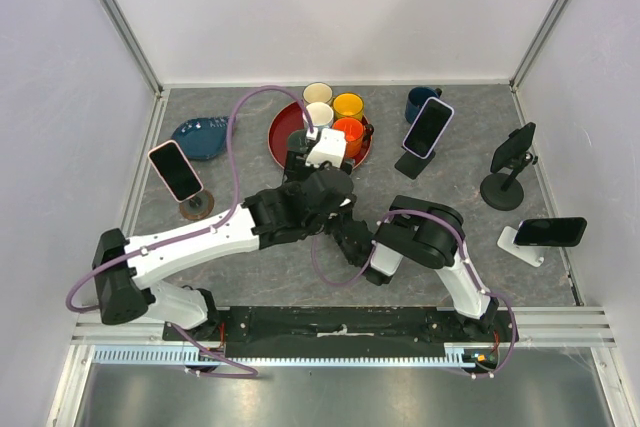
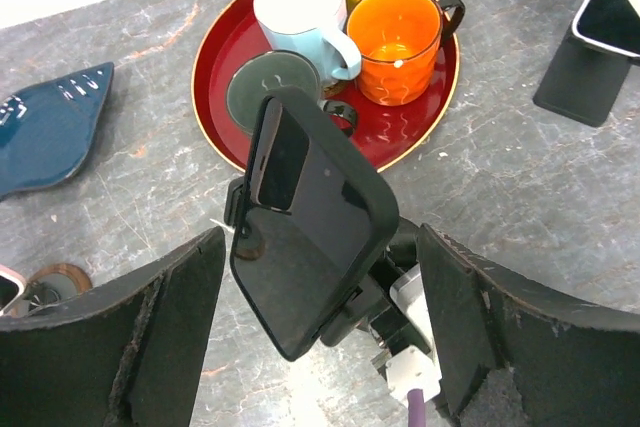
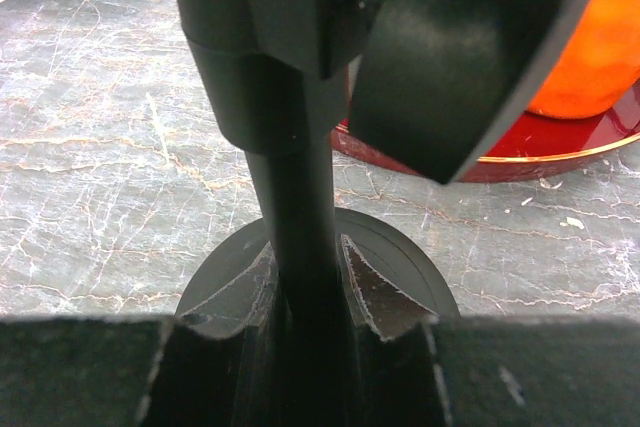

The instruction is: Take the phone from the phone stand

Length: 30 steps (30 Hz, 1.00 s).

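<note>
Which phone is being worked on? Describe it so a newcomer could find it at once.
Find the round red tray of mugs at the far middle of the table. Just at its near edge, a black-cased phone leans on a black pole stand. Only this one has the right tool gripping its pole; the other phones stand untouched further out.

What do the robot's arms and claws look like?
The left arm and right arm have white tube links and chunky black joints. Purple cables loop along them. The left claw and right claw each have two thick black fingers with scuffed edges.
</note>
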### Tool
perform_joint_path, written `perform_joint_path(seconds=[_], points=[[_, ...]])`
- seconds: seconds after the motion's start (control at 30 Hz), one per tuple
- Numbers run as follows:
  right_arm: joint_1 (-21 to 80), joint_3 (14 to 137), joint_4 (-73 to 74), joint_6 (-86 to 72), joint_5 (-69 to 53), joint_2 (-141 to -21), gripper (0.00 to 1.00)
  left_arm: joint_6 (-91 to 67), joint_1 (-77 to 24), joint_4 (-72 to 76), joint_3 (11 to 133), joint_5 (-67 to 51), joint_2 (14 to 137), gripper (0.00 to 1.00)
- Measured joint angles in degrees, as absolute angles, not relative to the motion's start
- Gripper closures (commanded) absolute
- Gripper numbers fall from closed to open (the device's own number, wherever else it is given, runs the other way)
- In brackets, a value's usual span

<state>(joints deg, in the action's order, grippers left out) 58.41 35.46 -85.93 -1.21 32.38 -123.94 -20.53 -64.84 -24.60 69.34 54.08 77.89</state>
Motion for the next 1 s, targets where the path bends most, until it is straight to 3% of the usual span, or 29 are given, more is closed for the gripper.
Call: perform_joint_path(seconds=[0.1, 0.67, 0.83, 1.0], points=[[58.57, 35.57, -85.93, -1.19, 32.88, -124.07, 1.00, -18.90, -65.17, -24.29, 70.52, 55.94, 80.49, 0.24], [58.74, 35.73, -85.97, -1.17, 33.45, -124.22, 1.00, -10.96, -65.78, -20.95, 72.84, 64.69, 89.78, 0.35], [58.74, 35.73, -86.00, -1.17, 33.45, -124.25, 1.00, -9.41, -65.78, -20.62, 72.93, 66.85, 90.80, 0.46], [58.74, 35.73, -86.00, -1.17, 33.45, -124.25, 1.00, -7.81, -65.76, -19.44, 73.14, 67.51, 90.85, 0.48]])
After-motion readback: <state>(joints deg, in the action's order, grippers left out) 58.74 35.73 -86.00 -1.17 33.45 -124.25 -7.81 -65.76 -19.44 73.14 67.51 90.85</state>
